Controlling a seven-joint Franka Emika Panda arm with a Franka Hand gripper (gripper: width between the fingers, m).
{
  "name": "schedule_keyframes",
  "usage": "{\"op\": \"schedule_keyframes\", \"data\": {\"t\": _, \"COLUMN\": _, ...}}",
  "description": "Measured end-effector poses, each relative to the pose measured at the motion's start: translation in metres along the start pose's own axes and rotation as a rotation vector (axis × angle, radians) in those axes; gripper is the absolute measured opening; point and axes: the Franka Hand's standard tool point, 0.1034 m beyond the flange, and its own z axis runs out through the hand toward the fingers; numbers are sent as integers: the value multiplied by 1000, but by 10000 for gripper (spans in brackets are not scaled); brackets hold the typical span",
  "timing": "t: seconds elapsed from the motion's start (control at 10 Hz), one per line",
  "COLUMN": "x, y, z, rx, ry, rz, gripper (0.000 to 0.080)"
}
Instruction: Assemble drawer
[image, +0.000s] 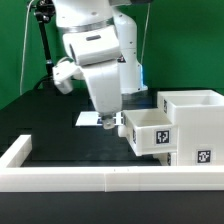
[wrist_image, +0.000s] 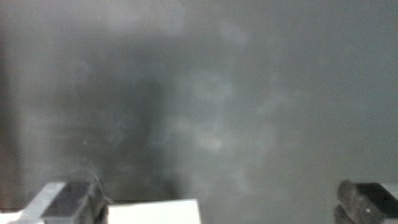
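The drawer's tall white housing (image: 198, 128) stands at the exterior view's right, with a black-and-white tag low on its front. One small white tray (image: 148, 131) with a tag on its side sticks out of the housing toward the exterior view's left. I cannot make out a second tray apart from the housing. My gripper (image: 108, 123) hangs low over the black table, just to the left of the tray and apart from it. In the wrist view the gripper (wrist_image: 219, 205) is open, its fingertips (wrist_image: 68, 202) wide apart with only blurred dark table and a white patch between them.
A low white border wall (image: 100, 178) runs along the table's front and turns back at the left. The marker board (image: 88, 118) lies flat on the table just behind my gripper. A white flat patch (wrist_image: 151, 212) shows near one fingertip; I cannot tell what it is.
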Motion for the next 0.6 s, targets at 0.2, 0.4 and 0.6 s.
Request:
{"op": "schedule_keyframes", "data": {"t": 0.2, "x": 13, "y": 5, "z": -2, "rx": -2, "ry": -3, "rz": 35, "gripper": 649}}
{"op": "schedule_keyframes", "data": {"t": 0.4, "x": 15, "y": 4, "z": -5, "rx": 5, "ry": -15, "rz": 50, "gripper": 649}}
{"op": "schedule_keyframes", "data": {"t": 0.6, "x": 14, "y": 4, "z": -3, "rx": 7, "ry": -14, "rz": 53, "gripper": 649}}
